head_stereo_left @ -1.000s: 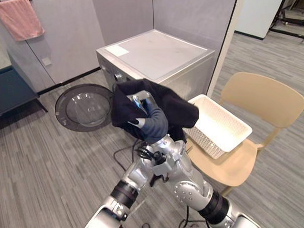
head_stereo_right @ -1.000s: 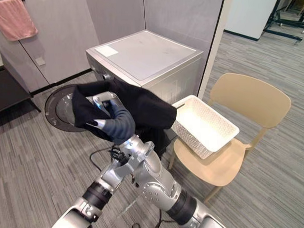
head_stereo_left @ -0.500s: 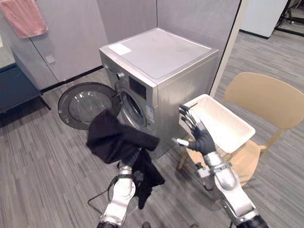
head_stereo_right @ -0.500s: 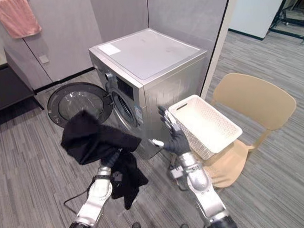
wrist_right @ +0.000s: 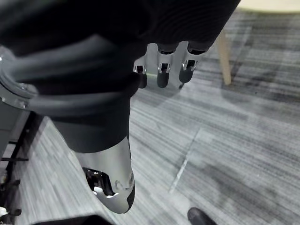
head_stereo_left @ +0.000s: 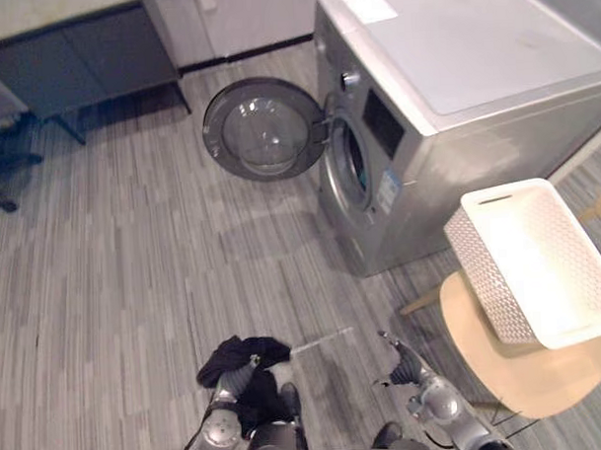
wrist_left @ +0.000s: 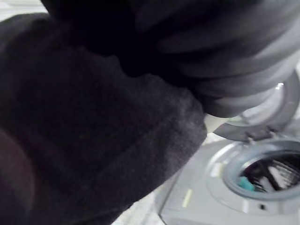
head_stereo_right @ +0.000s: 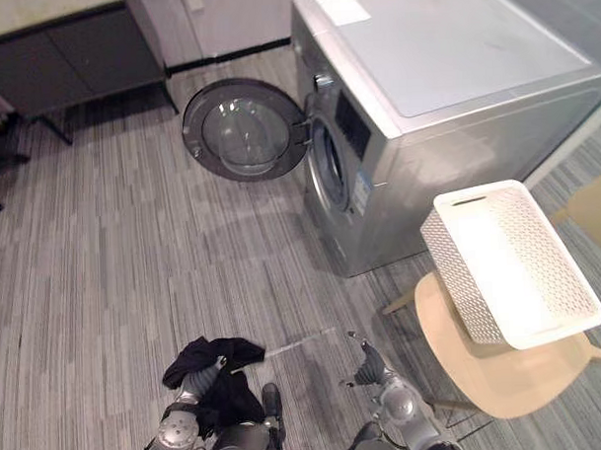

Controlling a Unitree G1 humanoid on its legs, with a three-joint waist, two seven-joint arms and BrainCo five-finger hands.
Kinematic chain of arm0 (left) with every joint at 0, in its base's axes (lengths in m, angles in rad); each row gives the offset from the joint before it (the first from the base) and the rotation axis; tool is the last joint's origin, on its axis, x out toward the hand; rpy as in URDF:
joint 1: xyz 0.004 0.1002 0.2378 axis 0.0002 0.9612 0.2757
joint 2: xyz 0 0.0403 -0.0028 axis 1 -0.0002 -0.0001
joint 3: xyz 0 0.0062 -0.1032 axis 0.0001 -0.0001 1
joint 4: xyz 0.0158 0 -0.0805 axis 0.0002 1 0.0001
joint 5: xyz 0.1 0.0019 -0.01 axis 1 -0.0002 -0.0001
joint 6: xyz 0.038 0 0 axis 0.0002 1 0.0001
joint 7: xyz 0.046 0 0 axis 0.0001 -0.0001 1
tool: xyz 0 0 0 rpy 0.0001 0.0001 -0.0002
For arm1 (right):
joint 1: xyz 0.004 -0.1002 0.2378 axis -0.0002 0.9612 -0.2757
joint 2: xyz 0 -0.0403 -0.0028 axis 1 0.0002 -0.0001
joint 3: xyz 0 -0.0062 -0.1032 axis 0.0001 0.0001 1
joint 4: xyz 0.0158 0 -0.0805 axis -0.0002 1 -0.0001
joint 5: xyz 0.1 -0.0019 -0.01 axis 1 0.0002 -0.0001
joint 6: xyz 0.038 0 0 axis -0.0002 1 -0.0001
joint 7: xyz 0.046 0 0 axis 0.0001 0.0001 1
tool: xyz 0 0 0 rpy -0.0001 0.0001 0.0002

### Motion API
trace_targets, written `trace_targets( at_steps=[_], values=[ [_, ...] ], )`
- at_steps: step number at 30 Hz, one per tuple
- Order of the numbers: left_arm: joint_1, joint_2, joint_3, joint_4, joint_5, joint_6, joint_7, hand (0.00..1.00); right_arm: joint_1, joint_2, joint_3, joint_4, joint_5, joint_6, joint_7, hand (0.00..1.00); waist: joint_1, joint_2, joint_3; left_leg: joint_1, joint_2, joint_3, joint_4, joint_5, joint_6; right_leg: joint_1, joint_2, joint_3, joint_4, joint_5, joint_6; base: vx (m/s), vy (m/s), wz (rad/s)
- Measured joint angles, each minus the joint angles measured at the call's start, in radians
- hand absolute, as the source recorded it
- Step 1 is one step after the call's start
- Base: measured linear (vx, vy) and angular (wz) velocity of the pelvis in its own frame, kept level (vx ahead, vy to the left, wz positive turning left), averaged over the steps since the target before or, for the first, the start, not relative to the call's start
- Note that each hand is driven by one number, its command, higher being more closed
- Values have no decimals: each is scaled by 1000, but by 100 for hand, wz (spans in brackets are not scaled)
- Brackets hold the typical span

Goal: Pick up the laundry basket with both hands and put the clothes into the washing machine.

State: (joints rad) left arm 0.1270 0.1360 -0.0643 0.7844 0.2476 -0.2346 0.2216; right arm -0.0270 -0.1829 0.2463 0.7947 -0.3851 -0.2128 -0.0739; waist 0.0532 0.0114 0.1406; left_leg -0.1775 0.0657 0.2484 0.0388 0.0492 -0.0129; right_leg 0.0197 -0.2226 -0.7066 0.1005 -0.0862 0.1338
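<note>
A black garment (head_stereo_left: 241, 357) hangs bunched low over the grey floor, draped over my left hand (wrist_left: 234, 51), which is shut on it. In the left wrist view the dark cloth covers the fingers. My right hand (head_stereo_left: 402, 364) is low too, to the right of the garment and apart from it, with fingers (wrist_right: 161, 70) straight and nothing in it. The silver washing machine (head_stereo_left: 473, 71) stands ahead, its round door (head_stereo_left: 266, 129) swung wide to the left and the drum opening (head_stereo_left: 350, 166) uncovered. The white laundry basket (head_stereo_left: 480, 268) sits tilted on a chair, with no clothes visible in it.
The beige wooden chair (head_stereo_left: 503, 366) bearing the basket stands right of the washer. A dark low cabinet (head_stereo_left: 78, 60) runs along the far wall at the left. Open striped floor lies between me and the washer door.
The view has tipped down toward the floor. My right hand let go of the garment and opened. Both arms dropped low, the left one still carrying the black garment.
</note>
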Motion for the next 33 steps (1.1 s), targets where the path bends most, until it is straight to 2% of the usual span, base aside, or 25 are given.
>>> trace_targets(
  at_steps=[1, 2, 3, 4, 5, 6, 7, 8, 11, 13, 14, 15, 16, 18, 19, 21, 22, 24, 26, 28, 29, 30, 31, 32, 33],
  values=[
    [6, 0, 1, 26, 0, 5, -4, 100, -11, 12, -2, 19, -4, 5, -4, 0, 20, 0, 3, -6, -10, 1, 51, -57, 5, 11, -15, -8, 22, -8, 15, 197, 110, 27],
    [12, -1, 2, 36, 0, 9, -5, 100, -12, 16, -1, 21, -10, 7, -7, 0, 24, -6, 7, -8, -17, 0, 85, -88, 9, 12, -41, -7, 63, -26, 40, 254, 159, 34],
    [12, -1, 20, 44, 1, 13, -7, 100, -7, 15, -2, 14, -18, 9, -10, 0, 19, -4, 14, -3, -35, -26, 145, -140, 19, 5, -109, 3, 212, -65, 31, 175, 117, 42],
    [11, 0, 20, 52, 2, 14, -8, 100, -4, 14, -2, 10, -18, 12, -10, 0, 17, -3, 15, 4, -47, -45, 160, -159, 25, -12, -139, 25, 300, -79, 1, 271, 172, 61],
    [10, 5, 20, 69, 3, 16, -9, 100, 3, 14, -3, 2, -17, 19, -10, 0, 9, -3, 20, 26, -53, -71, 180, -209, 43, -98, -190, 153, 513, -73, -68, 232, 107, 53],
    [-3, 20, 19, 86, 9, 25, -10, 100, 6, 24, -2, 1, -17, 20, -9, 0, 2, 9, 37, 44, -47, -102, 205, -246, 52, -190, -139, 335, 661, -135, -54, 255, 74, 53],
    [-6, 27, 20, 93, 9, 30, -9, 100, 7, 26, -1, 0, -17, 20, -8, 0, -8, 7, 41, 54, -45, -116, 205, -253, 53, -217, -110, 375, 692, -160, -56, 366, 29, 65],
    [-12, 39, 20, 109, 9, 33, -9, 100, 10, 27, 0, -16, -16, 21, -7, 0, -24, -9, 67, 114, -47, -144, 177, -261, 53, -276, -47, 431, 718, -211, -71, 338, 6, 66],
    [-23, 43, 20, 115, 9, 35, -10, 100, 17, 14, 0, -27, -12, 21, -8, 0, -53, -16, 85, 180, -39, -178, 153, -287, 39, -412, 35, 424, 602, -215, -91, 356, -58, 58],
    [-50, 32, 18, 114, 9, 35, -17, 100, 16, 4, 0, -28, -5, 21, -8, 0, -69, -10, 95, 225, -25, -219, 137, -302, 12, -469, 64, 410, 444, -160, -94, 453, -123, 71],
    [-59, 30, 13, 116, 10, 34, -25, 100, 21, 3, 0, -30, -4, 21, -7, 0, -81, -25, 87, 249, -26, -242, 131, -323, -18, -476, 81, 416, 330, -67, -107, 496, -175, 89],
    [-64, 28, -5, 117, 10, 33, -27, 100, 29, 5, -2, -32, 1, 22, -6, 0, -91, -29, 83, 277, -26, -266, 142, -342, -42, -466, 80, 429, 334, 39, -148, 670, -228, 93],
    [-73, 10, -11, 120, 11, 34, -28, 100, 28, 0, -5, -32, 5, 23, 1, 0, -94, -6, 84, 274, -10, -273, 197, -352, -62, -454, 84, 421, 367, 35, -172, 687, -269, 59],
    [-86, -17, -12, 117, 11, 30, -28, 100, 3, -3, -4, -41, 5, 22, 12, 0, -91, 24, 90, 151, 47, -240, 515, -306, -121, -387, 125, 395, 345, -31, -191, 579, -248, 11],
    [-83, -26, -11, 110, 10, 31, -30, 100, -6, 3, 10, -40, 5, 23, 12, 0, -77, 41, 96, 65, 111, -211, 758, -235, -114, -309, 177, 399, 298, -50, -218, 453, -188, -34],
    [-76, -29, -12, 107, 9, 32, -42, 100, -6, 18, 9, -38, 5, 23, 11, 0, -58, 37, 101, 6, 171, -152, 974, -255, -88, -200, 225, 429, 238, -61, -236, 619, -185, -68],
    [-80, -34, -12, 105, 9, 32, -46, 100, -7, 22, 7, -36, 5, 24, 9, 0, -48, 23, 108, -24, 175, -116, 1021, -273, -63, -125, 231, 464, 196, -62, -238, 549, -137, -63],
    [-88, -40, -15, 75, 8, 30, -46, 100, -8, 22, -5, -35, 12, 24, 3, 0, -39, 9, 114, -77, 170, -89, 986, -285, -47, -55, 231, 507, 137, -62, -237, 474, -61, -60],
    [-93, -46, -15, 61, 8, 27, -46, 100, -10, 21, -26, -34, 13, 26, -7, 0, -36, 6, 118, -128, 152, -104, 851, -289, -54, -8, 229, 544, 108, -62, -237, 445, 48, -69],
    [-97, -48, -19, 64, 8, 28, -46, 100, -12, 32, -50, -33, 14, 26, -18, 0, -35, -6, 127, -141, 93, -178, 596, -285, -60, 31, 211, 588, 107, -64, -231, 361, 145, -77],
    [-105, -49, -22, 63, 8, 28, -45, 100, -12, 36, -55, -33, 13, 25, -21, 0, -32, -9, 128, -143, 58, -252, 446, -262, -88, 47, 202, 614, 107, -72, -195, 345, 225, -104],
    [-106, -54, -25, 64, 8, 28, -45, 100, -6, 38, -58, -31, 12, 25, -24, 0, -29, 1, 123, -140, 33, -359, 296, -210, -114, 60, 200, 660, 108, -100, -149, 351, 259, -109],
    [-106, -56, -28, 68, 8, 28, -43, 100, -7, 37, -59, -30, 11, 25, -28, 0, -27, 10, 121, -139, 30, -403, 243, -168, -119, 65, 203, 681, 108, -114, -128, 360, 337, -140],
    [-103, -64, -48, 81, 7, 28, -42, 100, -1, 29, -63, -29, 10, 25, -34, 0, -15, 46, 103, -139, 45, -472, 191, -44, -130, 67, 222, 725, 113, -148, -94, 401, 538, -140],
    [-125, -69, -68, 114, 6, 32, -45, 100, -5, 36, -75, -3, 7, 29, -38, 0, -18, 37, 106, -152, 26, -473, 259, -11, -136, 69, 205, 779, 134, -196, -58, 326, 469, -125]
  ],
)
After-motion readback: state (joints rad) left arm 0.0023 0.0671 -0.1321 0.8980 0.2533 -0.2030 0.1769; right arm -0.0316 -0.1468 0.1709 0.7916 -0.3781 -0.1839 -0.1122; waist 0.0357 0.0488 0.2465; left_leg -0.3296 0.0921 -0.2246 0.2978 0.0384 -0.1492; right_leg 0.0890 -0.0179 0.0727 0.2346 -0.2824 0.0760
